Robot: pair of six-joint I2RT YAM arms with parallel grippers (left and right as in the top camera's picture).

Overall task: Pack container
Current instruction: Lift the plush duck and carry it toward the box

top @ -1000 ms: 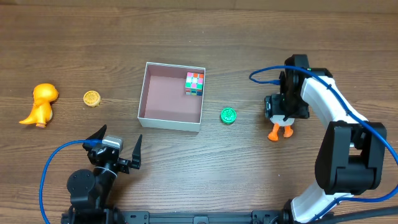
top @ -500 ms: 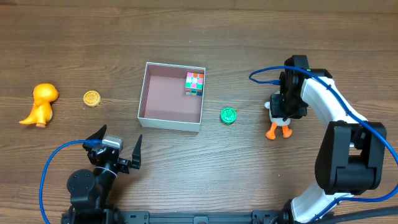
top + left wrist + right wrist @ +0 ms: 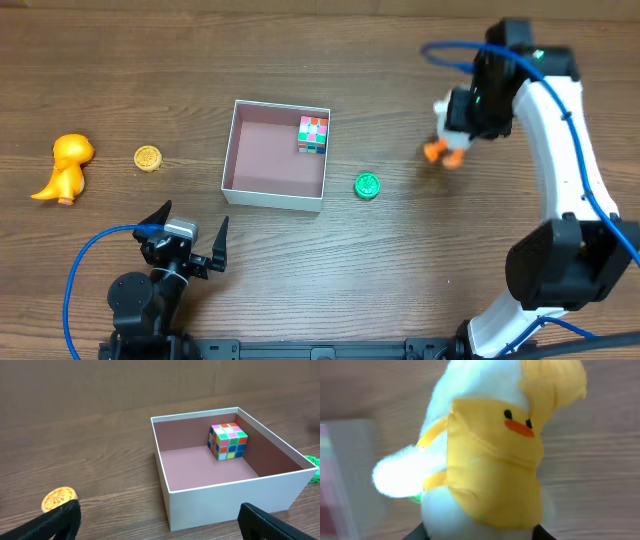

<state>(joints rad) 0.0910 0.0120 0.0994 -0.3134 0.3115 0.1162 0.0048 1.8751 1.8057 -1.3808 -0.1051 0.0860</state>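
Note:
The container (image 3: 228,165) is a square white box with a pink inside, standing mid-table; a multicoloured cube (image 3: 313,133) lies in its far right corner. The left wrist view shows the container (image 3: 235,495) and cube (image 3: 228,441) just ahead of my left gripper (image 3: 162,527), which is wide open with nothing in it. In the overhead view the left gripper (image 3: 190,224) sits near the front edge, below the box. My right gripper (image 3: 462,118) is shut on a white plush bird (image 3: 448,132) with orange feet, held above the table to the right of the box. The plush bird (image 3: 485,460) fills the right wrist view, wearing a yellow vest.
A green disc (image 3: 367,185) lies just right of the box's near corner. Left of the box are a yellow coin (image 3: 148,158) and, farther left, an orange toy animal (image 3: 65,167). The coin (image 3: 58,498) also shows by my left finger.
My right gripper closed on the plush bird and lifted it off the table, carrying it towards the far side. The left arm has not moved.

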